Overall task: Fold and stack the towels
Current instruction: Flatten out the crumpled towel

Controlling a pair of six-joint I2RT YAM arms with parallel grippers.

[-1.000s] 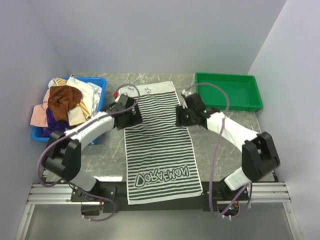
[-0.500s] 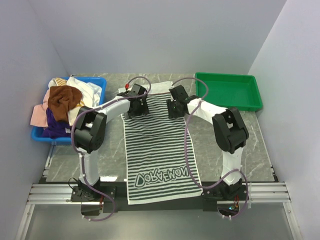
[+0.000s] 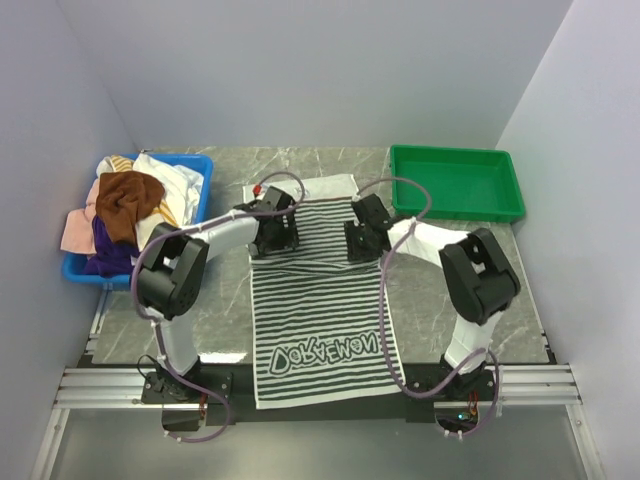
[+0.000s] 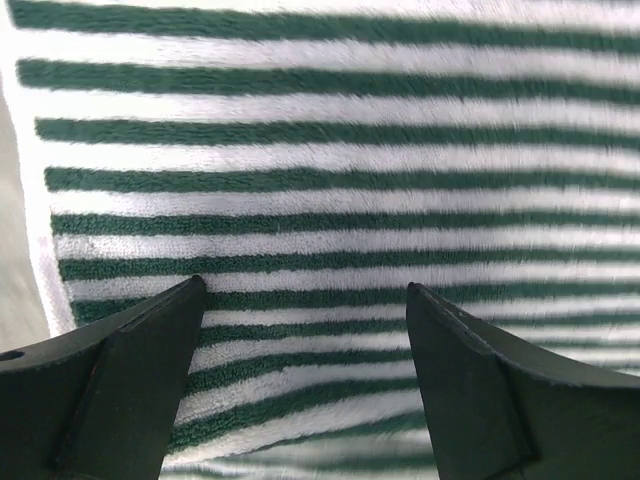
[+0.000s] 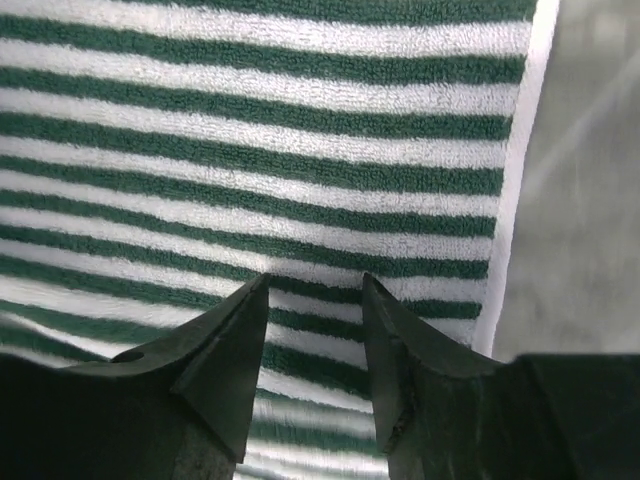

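Note:
A green-and-white striped towel (image 3: 315, 300) with lettering at its near end lies spread flat down the middle of the table. My left gripper (image 3: 275, 235) hovers over its far left part, jaws wide open. In the left wrist view the left gripper (image 4: 300, 285) has only flat striped towel (image 4: 320, 150) between the fingers. My right gripper (image 3: 360, 240) is over the far right part, near the towel's right edge. Seen from the right wrist, the right gripper (image 5: 315, 280) stands partly open above the towel (image 5: 250, 130), with nothing pinched. More towels, brown (image 3: 128, 200), white (image 3: 170, 185), pink (image 3: 75, 228) and purple (image 3: 105, 250), are heaped at the left.
The heap of towels sits in a blue bin (image 3: 200, 165) at the far left and spills over its side. A green tray (image 3: 455, 180) stands at the far right. Grey marble table (image 3: 424, 278) shows on both sides of the striped towel, whose near end hangs over the table's front edge.
Both grippers came down closer to the far part of the towel. The right jaws have narrowed somewhat. The towel's far edge looks slightly nearer than before.

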